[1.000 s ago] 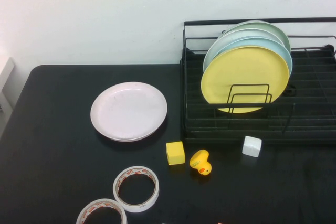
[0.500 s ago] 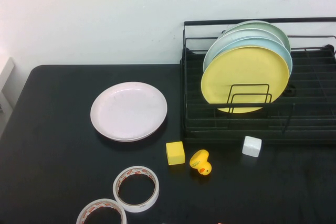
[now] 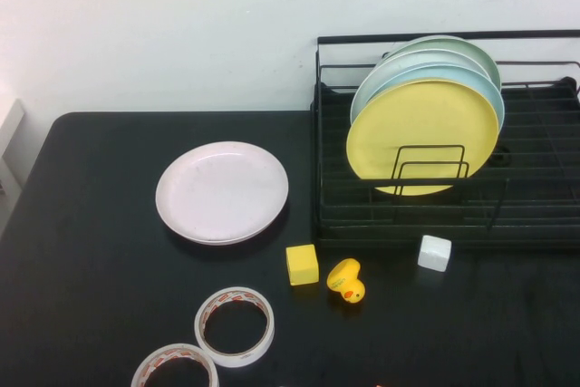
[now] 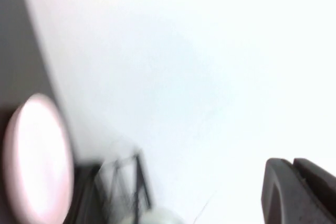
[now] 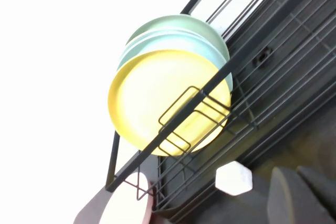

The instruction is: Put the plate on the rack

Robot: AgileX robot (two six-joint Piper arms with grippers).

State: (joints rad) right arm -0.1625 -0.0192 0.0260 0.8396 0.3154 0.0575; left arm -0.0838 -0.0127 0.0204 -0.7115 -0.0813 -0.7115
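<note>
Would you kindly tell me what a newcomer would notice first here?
The yellow plate stands upright at the front of a stack in the black rack, far right. The pale pink plate lies flat on the black table, left of the rack.

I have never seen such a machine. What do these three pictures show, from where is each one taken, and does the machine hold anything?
This is a robot with two arms, each ending in a gripper. One picture looks down from a raised camera; the arms are out of its sight. It shows a black table with a pale pink plate lying flat, a black wire rack holding a yellow plate and light blue and green plates behind it, a yellow cube, a toy duck, a white block and two tape rolls. The other two pictures come from cameras on the wrists. The left gripper and the right gripper show only at the picture edge, raised above the table; both are shut and hold nothing.
</note>
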